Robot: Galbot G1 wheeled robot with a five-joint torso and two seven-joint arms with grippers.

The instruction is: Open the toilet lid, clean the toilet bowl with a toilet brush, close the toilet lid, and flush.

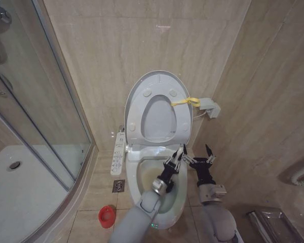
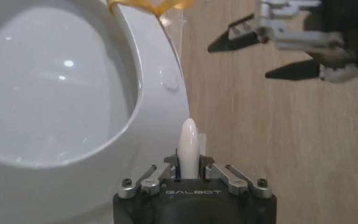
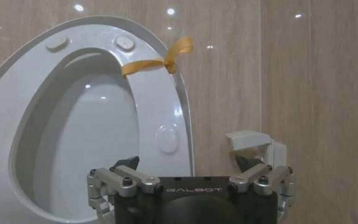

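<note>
White toilet brush (image 2: 189, 149) handle pinched in left hand (image 1: 178, 154) over toilet bowl (image 1: 151, 178); right hand (image 1: 199, 153) spread, empty. Risk: thin handle slipping while scrubbing.

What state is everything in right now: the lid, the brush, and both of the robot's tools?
toilet lid: raised, upright against the wall, yellow strap on its edge.
toilet bowl: uncovered.
toilet brush: white handle clamped in the left tool.
left tool: shut on the brush, over the bowl.
right tool: open, holding nothing, beside the bowl.
red cup: standing on the floor.
</note>
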